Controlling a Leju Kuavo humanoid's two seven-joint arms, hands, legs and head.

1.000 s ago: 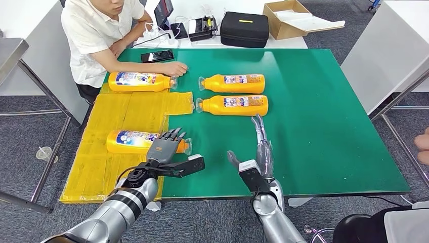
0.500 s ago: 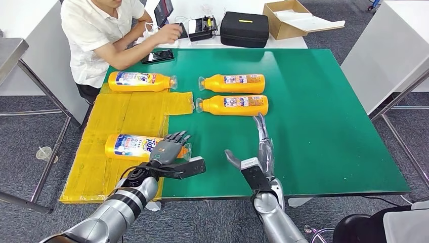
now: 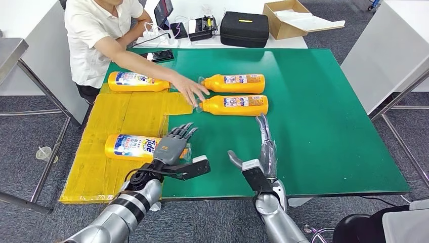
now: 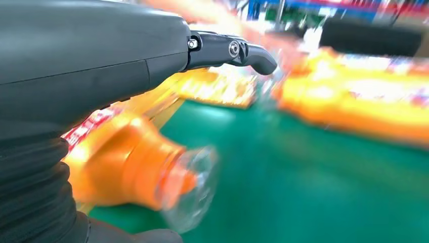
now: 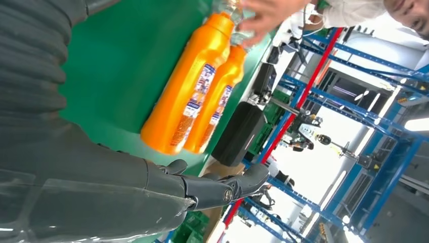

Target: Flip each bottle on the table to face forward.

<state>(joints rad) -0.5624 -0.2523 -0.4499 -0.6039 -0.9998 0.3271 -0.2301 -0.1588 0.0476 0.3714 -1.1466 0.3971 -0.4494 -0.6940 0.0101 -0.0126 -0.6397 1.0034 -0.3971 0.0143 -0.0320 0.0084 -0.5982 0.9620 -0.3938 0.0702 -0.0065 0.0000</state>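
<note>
Several orange bottles lie on their sides on the green table [image 3: 313, 126]. The near-left bottle [image 3: 132, 147] rests on a yellow mat [image 3: 126, 114] with its colourful front label up, and its clear cap [image 4: 195, 185] shows blurred in the left wrist view. My left hand [image 3: 174, 147] hovers open over its neck end, fingers spread. A second bottle [image 3: 137, 81] lies at the far left. Two more bottles [image 3: 233, 83] [image 3: 237, 105] lie right of centre with small back labels up. My right hand [image 3: 260, 154] is open, its fingers [image 5: 222, 190] stretched out just short of the nearer one [image 5: 184, 93].
A person sits at the far left corner, and their hand [image 3: 189, 91] reaches across to the caps of the two right-hand bottles. A phone [image 3: 158, 55] lies on the table. A black case [image 3: 244, 29], devices and a cardboard box [image 3: 288, 17] stand behind it.
The near-left bottle rolled, bringing its front label up, and my left hand lifted off it. The person's arm swung from the far devices down to the right-hand bottles.
</note>
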